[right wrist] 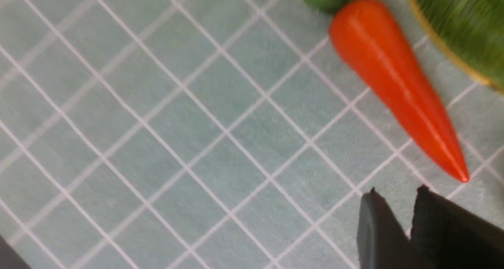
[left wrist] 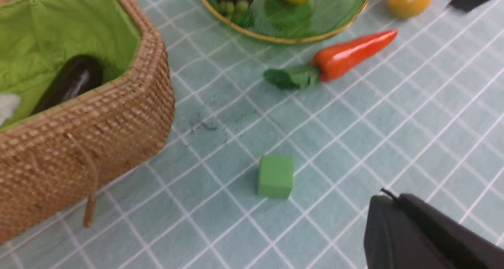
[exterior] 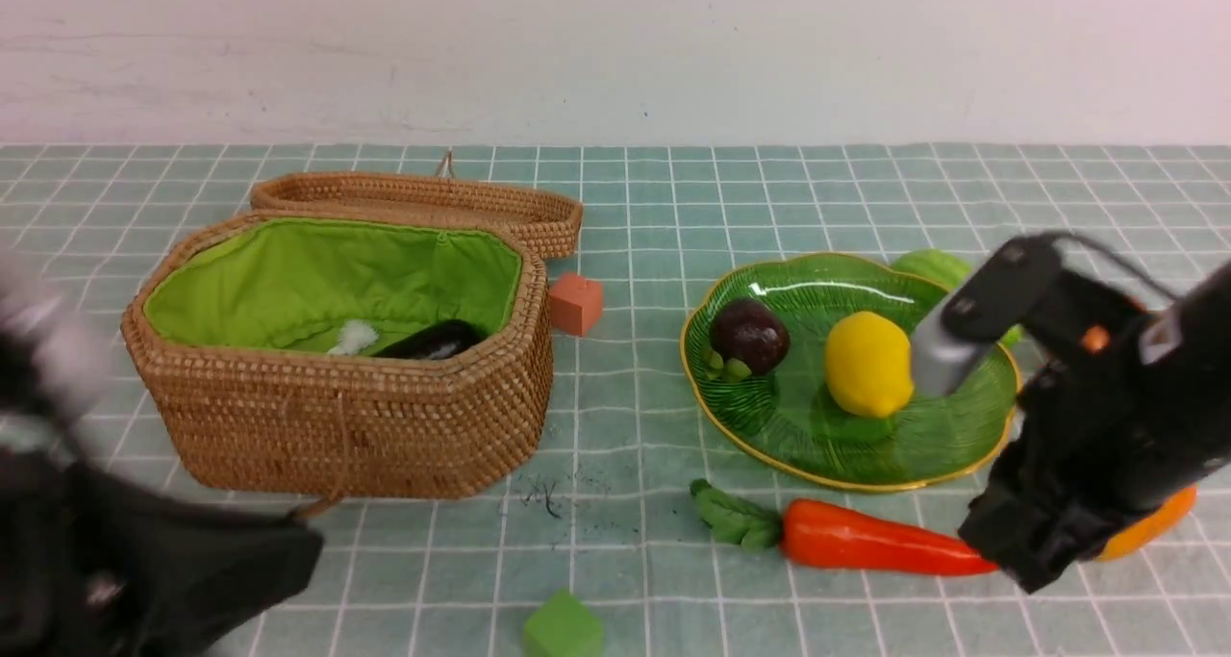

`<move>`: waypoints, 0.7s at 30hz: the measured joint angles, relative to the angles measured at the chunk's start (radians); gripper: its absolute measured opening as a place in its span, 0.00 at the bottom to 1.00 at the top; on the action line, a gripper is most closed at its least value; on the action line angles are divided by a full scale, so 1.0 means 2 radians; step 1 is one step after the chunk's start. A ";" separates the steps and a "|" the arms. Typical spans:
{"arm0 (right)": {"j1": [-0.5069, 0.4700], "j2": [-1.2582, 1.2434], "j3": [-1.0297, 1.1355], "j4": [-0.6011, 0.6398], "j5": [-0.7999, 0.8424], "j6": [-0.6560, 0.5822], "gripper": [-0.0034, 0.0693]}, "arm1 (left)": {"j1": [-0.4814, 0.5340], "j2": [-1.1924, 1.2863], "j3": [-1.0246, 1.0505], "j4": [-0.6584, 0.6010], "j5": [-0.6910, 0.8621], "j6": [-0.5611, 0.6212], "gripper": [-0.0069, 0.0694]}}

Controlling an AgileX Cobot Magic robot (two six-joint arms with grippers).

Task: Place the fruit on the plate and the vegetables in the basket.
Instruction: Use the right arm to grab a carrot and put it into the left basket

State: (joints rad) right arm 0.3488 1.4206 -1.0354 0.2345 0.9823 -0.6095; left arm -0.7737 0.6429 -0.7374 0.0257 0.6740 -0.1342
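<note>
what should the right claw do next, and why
Probably spread the right claw wider and lower it over the carrot: it lies on the cloth outside the basket, its tip just ahead of the claw, whose jaws stand narrowly apart and empty.

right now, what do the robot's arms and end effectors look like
Both arms are black. The right arm is boxy, with a grey cylinder and a thin dark cable looped over it. The left arm is blurred. The left end effector and right end effector are dark, flat and tapered.
</note>
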 joint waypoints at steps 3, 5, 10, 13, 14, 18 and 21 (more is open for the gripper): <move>0.000 0.055 -0.001 -0.020 -0.015 -0.040 0.40 | 0.000 -0.058 0.042 -0.010 -0.048 0.000 0.07; 0.000 0.085 -0.001 -0.034 -0.037 -0.063 0.48 | 0.000 -0.087 0.055 -0.013 -0.069 0.000 0.07; 0.000 0.134 -0.001 -0.063 -0.102 -0.084 0.64 | 0.000 -0.114 0.059 -0.013 -0.075 0.000 0.07; 0.000 0.154 -0.003 -0.070 -0.133 -0.085 0.67 | 0.000 -0.114 0.059 -0.013 -0.068 0.000 0.07; 0.000 0.161 -0.003 -0.071 -0.142 -0.085 0.67 | 0.000 -0.114 0.059 -0.013 -0.065 0.000 0.07; 0.000 0.184 -0.003 -0.075 -0.161 -0.088 0.67 | 0.000 -0.114 0.060 -0.017 -0.060 0.000 0.07; 0.000 0.193 -0.004 -0.086 -0.167 -0.097 0.67 | 0.000 -0.114 0.060 -0.020 -0.059 0.000 0.07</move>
State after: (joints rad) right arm 0.3488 1.8057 -1.0440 0.0617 0.6487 -0.8044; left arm -0.7737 0.4145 -0.6182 -0.0143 0.5559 -0.1350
